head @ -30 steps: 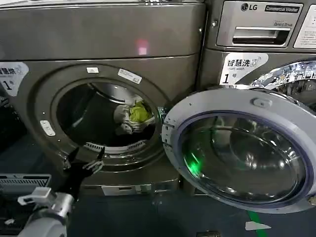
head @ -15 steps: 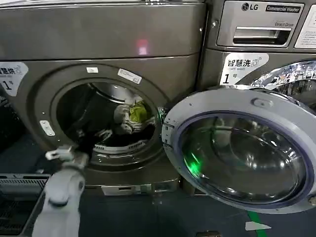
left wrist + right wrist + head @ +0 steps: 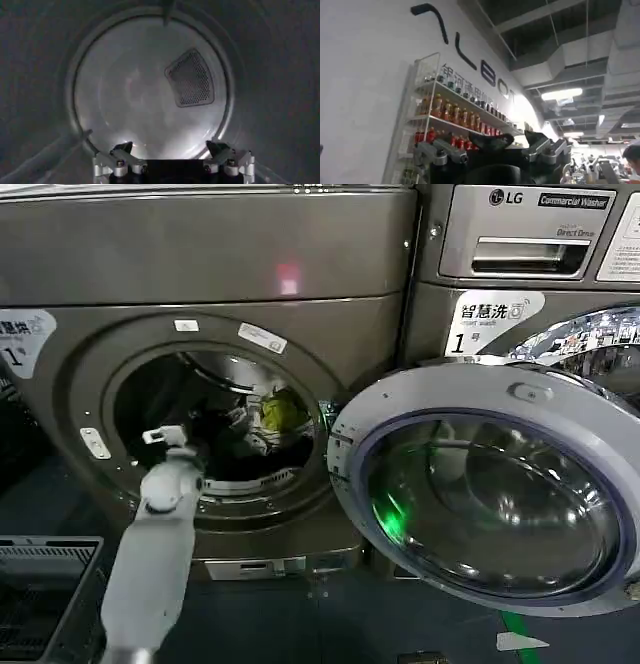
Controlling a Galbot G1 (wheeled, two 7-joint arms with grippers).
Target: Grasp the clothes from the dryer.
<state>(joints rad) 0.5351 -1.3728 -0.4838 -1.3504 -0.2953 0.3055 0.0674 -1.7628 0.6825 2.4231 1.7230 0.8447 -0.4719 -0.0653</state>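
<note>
left gripper (image 3: 172,150) spread open, empty, inside big bronze-grey front-loading dryer (image 3: 210,254) | small white-and-yellow-green clothes heap (image 3: 275,416) beyond it, apart | advise: reach deeper, close on cloth bulk | right gripper (image 3: 512,142) parked, fingers apart

Light: dim overall; small red light (image 3: 288,284) glows on the dryer (image 3: 210,274).
Glare: green glint on door glass (image 3: 392,519).
Drum interior: murky, soft-focused.

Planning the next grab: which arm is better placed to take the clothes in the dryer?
Left. Its arm reaches through the dryer porthole, left gripper open inside the drum, near the clothes. The right gripper is open, facing a shelf of bottles elsewhere.
</note>
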